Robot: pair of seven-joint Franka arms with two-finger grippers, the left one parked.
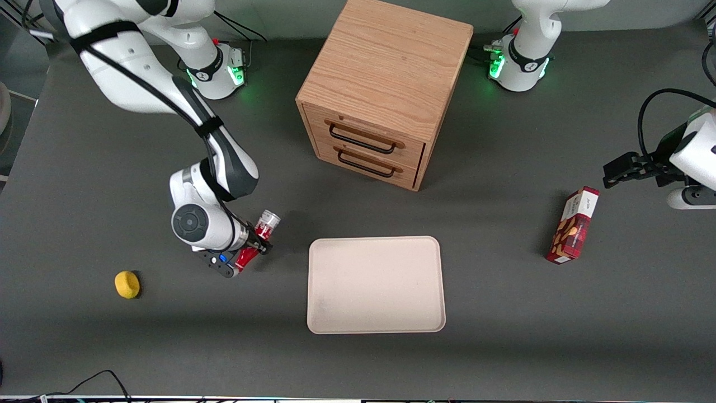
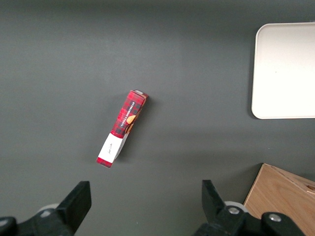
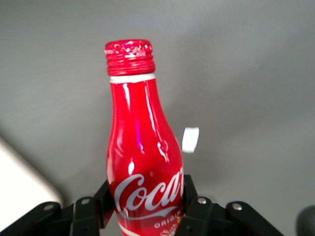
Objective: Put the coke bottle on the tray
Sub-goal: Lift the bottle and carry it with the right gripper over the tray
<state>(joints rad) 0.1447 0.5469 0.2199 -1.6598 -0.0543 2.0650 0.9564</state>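
My right gripper (image 1: 254, 243) is shut on the coke bottle (image 1: 258, 238), a slim red bottle with white script logo, and holds it tilted above the table beside the tray, toward the working arm's end. Its silver-grey base end (image 1: 271, 216) points up toward the drawer cabinet. In the right wrist view the bottle (image 3: 142, 162) fills the frame with its red cap (image 3: 129, 55) away from the fingers (image 3: 191, 196), which press on both sides of its body. The cream-beige tray (image 1: 376, 284) lies flat with nothing on it; a corner of it shows in the right wrist view (image 3: 19, 191).
A wooden two-drawer cabinet (image 1: 383, 89) stands farther from the front camera than the tray. A small yellow object (image 1: 127, 284) lies toward the working arm's end. A red snack box (image 1: 573, 225) lies toward the parked arm's end and shows in the left wrist view (image 2: 122, 128).
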